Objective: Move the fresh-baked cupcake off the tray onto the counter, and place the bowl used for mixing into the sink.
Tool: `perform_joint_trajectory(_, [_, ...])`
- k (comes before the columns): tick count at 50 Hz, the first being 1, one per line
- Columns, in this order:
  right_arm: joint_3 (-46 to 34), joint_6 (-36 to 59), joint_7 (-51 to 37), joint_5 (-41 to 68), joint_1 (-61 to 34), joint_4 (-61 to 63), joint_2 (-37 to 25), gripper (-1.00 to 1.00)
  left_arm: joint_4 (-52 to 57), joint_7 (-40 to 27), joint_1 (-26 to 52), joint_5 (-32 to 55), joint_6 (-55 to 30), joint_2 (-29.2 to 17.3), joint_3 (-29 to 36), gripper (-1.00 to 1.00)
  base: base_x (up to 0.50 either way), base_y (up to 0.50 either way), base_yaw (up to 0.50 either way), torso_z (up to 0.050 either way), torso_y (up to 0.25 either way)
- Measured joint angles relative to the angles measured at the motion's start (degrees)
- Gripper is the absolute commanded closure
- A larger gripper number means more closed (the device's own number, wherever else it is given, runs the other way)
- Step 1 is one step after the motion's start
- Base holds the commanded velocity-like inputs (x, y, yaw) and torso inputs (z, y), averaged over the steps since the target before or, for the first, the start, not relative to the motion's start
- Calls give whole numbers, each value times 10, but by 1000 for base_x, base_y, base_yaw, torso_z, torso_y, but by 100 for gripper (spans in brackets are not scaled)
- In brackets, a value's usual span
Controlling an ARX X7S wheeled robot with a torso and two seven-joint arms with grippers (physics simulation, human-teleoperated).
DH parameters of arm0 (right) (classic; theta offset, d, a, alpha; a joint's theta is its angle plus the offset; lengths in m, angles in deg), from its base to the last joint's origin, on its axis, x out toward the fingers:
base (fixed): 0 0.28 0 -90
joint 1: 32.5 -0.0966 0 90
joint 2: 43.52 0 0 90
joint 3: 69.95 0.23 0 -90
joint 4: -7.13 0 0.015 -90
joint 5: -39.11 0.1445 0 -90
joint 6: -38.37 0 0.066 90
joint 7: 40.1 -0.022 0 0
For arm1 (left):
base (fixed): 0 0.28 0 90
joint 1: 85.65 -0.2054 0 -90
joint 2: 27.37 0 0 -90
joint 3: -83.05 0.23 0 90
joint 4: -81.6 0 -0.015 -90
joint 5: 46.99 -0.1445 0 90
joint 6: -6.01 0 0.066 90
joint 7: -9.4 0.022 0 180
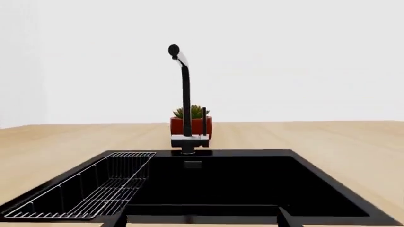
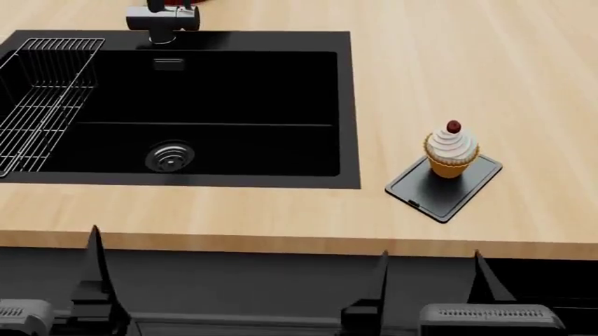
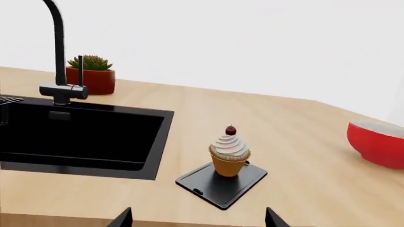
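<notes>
Cupcake (image 2: 452, 149) with white swirled frosting, cherry and orange wrapper stands on the flat dark-grey rectangular tray (image 2: 428, 189), just right of the black recessed sink (image 2: 348, 105) in the light wooden desk (image 2: 467, 56). Glossy red bowl (image 3: 377, 143) sits well apart on the right. Both tools, left (image 2: 101, 280) and right (image 2: 430, 287), hang open, empty, below the desk edge.

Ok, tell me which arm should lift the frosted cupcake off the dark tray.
Right. The white-frosted, cherry-topped cupcake on the flat dark-grey tray sits right of the black sink, directly ahead of the right claw. The left claw faces the sink instead.
</notes>
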Motion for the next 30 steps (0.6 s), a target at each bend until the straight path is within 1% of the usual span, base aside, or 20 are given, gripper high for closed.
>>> perform_joint_trajectory(12, [12, 108, -4, 12, -53, 82, -22, -100, 79, -7, 75, 8, -112, -13, 11, -100, 0, 0, 0, 0, 0])
perform_joint_trajectory(30, [74, 305, 0, 68, -150, 195, -49, -100, 145, -3, 219, 51, -278, -25, 3, -100, 0, 0, 0, 0, 0])
